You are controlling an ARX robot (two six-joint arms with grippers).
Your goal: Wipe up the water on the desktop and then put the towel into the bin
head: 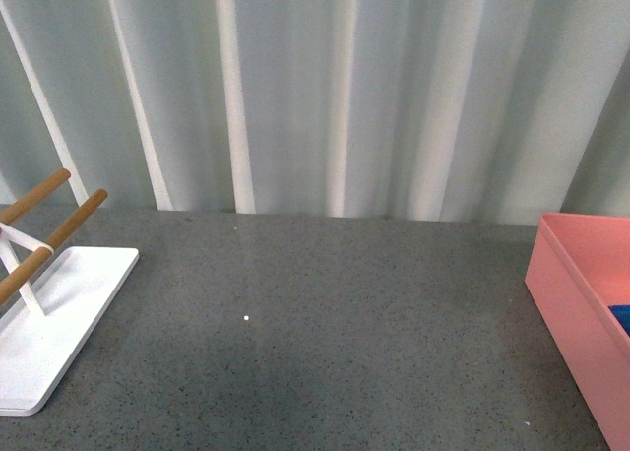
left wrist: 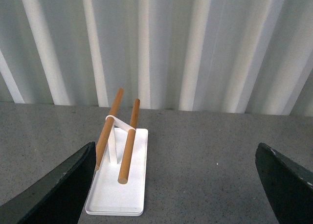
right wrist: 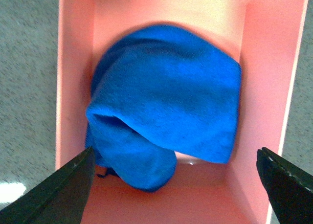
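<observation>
The blue towel (right wrist: pixel 166 101) lies crumpled inside the salmon-pink bin (right wrist: pixel 73 62). My right gripper (right wrist: pixel 178 185) hangs open above the bin with its dark fingers (right wrist: pixel 54 194) spread wide, and the towel lies free below them. In the front view the bin (head: pixel 576 293) stands at the right edge of the dark grey speckled desktop (head: pixel 325 343), with a sliver of blue towel (head: pixel 621 316) showing inside. My left gripper (left wrist: pixel 176 185) is open and empty above the desktop (left wrist: pixel 205 170). Neither arm shows in the front view.
A white rack base with two wooden rods (head: pixel 49 313) stands at the desktop's left; it also shows in the left wrist view (left wrist: pixel 120 170). A white corrugated wall (head: pixel 325 96) runs along the back edge.
</observation>
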